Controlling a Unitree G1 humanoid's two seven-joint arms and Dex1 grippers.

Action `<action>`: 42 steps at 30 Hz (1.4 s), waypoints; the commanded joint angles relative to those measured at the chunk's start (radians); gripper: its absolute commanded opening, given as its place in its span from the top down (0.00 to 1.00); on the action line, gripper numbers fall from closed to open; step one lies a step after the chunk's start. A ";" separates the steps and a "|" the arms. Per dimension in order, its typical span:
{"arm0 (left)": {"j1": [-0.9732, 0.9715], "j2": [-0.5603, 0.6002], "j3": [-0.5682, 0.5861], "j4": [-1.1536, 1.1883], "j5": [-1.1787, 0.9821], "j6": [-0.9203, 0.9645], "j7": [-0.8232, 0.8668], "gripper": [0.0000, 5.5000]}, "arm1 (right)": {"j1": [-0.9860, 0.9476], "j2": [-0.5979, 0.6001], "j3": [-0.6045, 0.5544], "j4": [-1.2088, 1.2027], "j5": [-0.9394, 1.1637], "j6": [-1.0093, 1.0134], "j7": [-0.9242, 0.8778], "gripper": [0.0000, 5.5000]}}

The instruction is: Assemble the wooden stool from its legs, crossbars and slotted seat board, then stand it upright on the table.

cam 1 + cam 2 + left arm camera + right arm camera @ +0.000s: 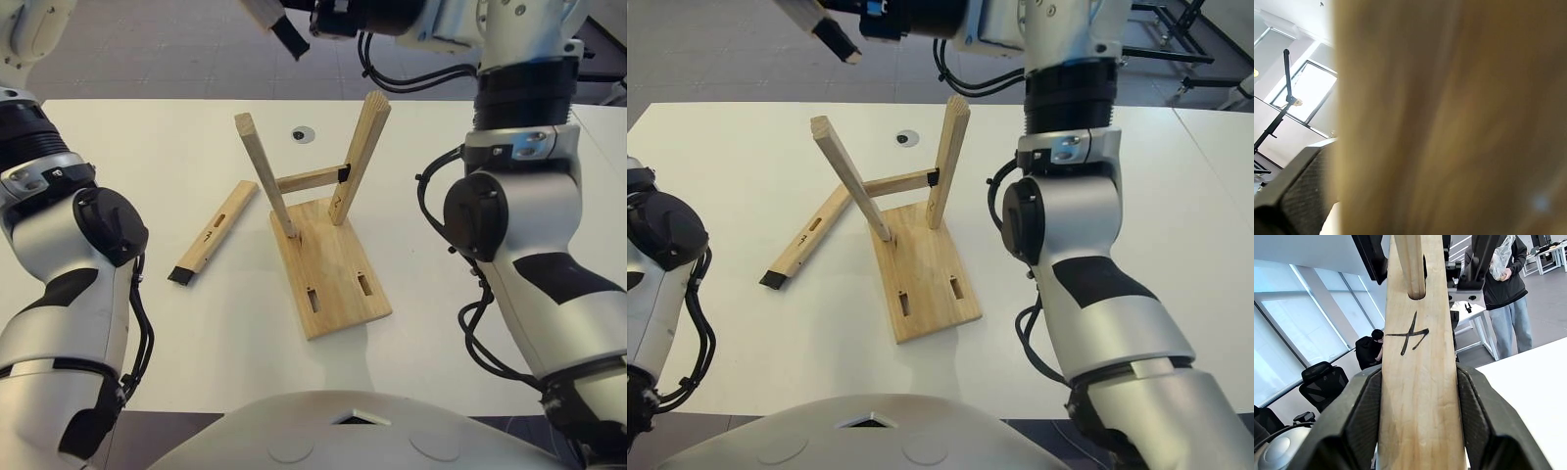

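Observation:
The slotted seat board (333, 274) lies flat on the table's middle. Two legs (265, 171) (361, 147) stand in it, leaning apart, joined by a crossbar (309, 179). A loose leg (216, 230) with a black tip lies left of the board. High above the far table edge, my right gripper (1418, 396) is shut on another leg (279, 27), marked with a pen stroke. A second crossbar (1413, 259) sits in that leg's slot. In the left wrist view, blurred wood (1449, 117) lies close against a dark pad (1298, 191) of my left gripper.
The white table (157, 147) has a small round grommet (304, 134) behind the standing legs. Bare table lies at the far left and along the near edge. My right arm (509, 225) hangs over the table's right side.

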 commanded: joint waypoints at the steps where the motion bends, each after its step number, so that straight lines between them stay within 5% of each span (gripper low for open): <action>1: 0.001 0.020 -0.019 -0.038 -0.009 0.042 0.010 0.27 | 0.038 0.020 -0.003 -0.073 0.038 0.020 -0.043 0.63; 22: 0.154 0.036 -0.015 -0.158 -0.223 0.083 0.175 0.27 | 0.068 0.016 -0.016 -0.095 0.111 0.011 -0.122 0.63; 33: 0.167 0.042 -0.042 -0.165 -0.249 0.045 0.202 0.59 | 0.082 0.013 -0.014 -0.115 0.133 0.022 -0.135 0.63; 42: 0.215 0.074 -0.067 -0.175 -0.208 0.047 0.162 0.61 | 0.106 0.026 -0.004 -0.144 0.119 -0.054 -0.131 0.63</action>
